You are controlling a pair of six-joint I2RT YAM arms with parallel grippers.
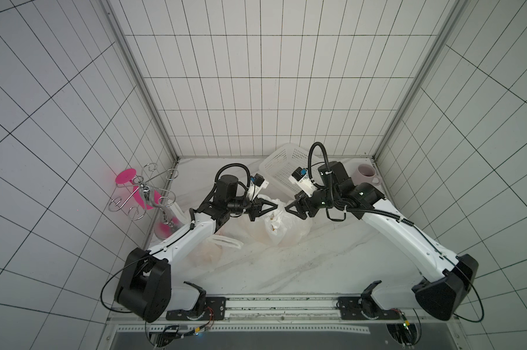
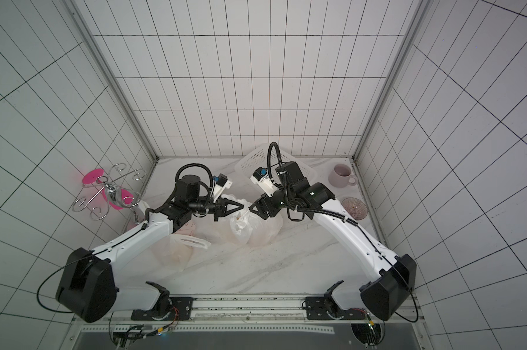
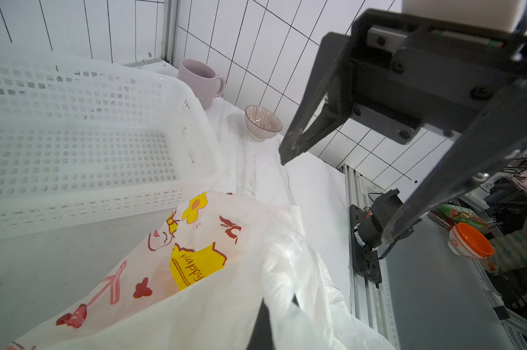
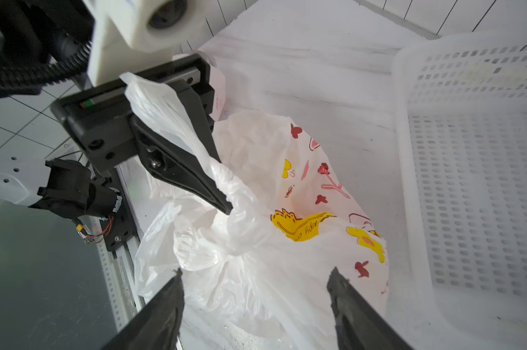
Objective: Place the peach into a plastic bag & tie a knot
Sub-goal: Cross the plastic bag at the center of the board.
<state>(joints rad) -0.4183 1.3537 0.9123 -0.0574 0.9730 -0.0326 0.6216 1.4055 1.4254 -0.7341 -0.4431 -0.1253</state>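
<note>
Bag (image 4: 301, 188): on the surface (image 4: 316, 75), just beside the basket (image 4: 468, 151), top bunched up
Peach: you can't see it clearly, likely inside
Left pincer (image 4: 224, 206): shut tight on the bag's twisted top
Right pincer (image 4: 256, 271): wide open near the bag, holding nothing
Feel: soft, thin, slippery; grab the bunched neck

L hand (image 4: 225, 207) clamped, R hand (image 4: 256, 271) wide

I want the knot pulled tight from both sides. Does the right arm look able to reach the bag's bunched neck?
Probably yes. The right claw stands open just short of the bunched neck of the plastic bag, with nothing between them. The left claw, shut on the bag's handle, sits to one side.
</note>
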